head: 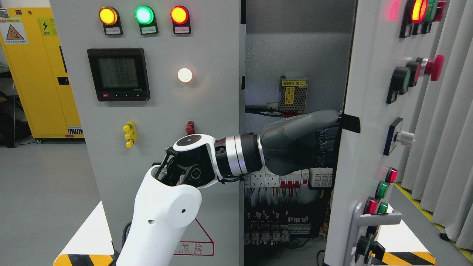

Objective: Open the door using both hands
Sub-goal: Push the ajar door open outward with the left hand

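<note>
The grey electrical cabinet has a left door that is closed and a right door swung outward, seen nearly edge-on. My left arm rises from the lower left and reaches across the gap. My left hand is at the right door's inner edge, by a strip of black tape. The thumb lies against the edge, and the dark fingers reach out straight behind the door. My right arm does not show.
Inside the cabinet are a power supply, rows of breakers and wiring. The right door carries a handle, a red mushroom button and lamps. A yellow cabinet stands far left, curtains at right.
</note>
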Available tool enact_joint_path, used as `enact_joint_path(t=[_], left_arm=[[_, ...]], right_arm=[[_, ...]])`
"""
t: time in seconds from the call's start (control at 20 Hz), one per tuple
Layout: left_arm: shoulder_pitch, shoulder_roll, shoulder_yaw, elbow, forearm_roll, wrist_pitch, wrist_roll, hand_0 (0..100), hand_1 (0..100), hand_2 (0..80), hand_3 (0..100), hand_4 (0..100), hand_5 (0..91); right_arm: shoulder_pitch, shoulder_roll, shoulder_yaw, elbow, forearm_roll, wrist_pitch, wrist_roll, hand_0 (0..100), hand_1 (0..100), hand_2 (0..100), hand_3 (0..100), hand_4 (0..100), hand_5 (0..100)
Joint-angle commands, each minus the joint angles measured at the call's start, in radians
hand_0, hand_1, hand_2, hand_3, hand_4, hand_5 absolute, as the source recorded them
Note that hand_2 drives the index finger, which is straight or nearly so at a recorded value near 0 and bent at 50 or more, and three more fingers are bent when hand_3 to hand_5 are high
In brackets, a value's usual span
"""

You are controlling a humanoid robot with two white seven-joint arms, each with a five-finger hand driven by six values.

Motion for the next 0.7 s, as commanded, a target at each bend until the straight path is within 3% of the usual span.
enact_joint_path(t=[0.0,0.2,0.65], left_arm=[[-0.003,-0.061,-0.027,0.013,-0.002,-0.004,0.0,12,56,0.0,0,0,0.0],[-0.008,-0.062,-0.039,0.01,0.003,-0.006,0.038,12,56,0.0,0,0,0.0],[-0.029,-0.061,-0.091,-0.016,0.064,-0.009,0.041,12,56,0.0,0,0,0.0]], right_arm=[[0.0,0.003,-0.004,0.0,0.014,0.0,0.0,0,50,4,0,0,0],[0.0,0.003,-0.004,0.0,0.014,0.0,0.0,0,50,4,0,0,0],[-0.003,0.0,-0.004,0.0,0.014,0.0,0.0,0,50,4,0,0,0]])
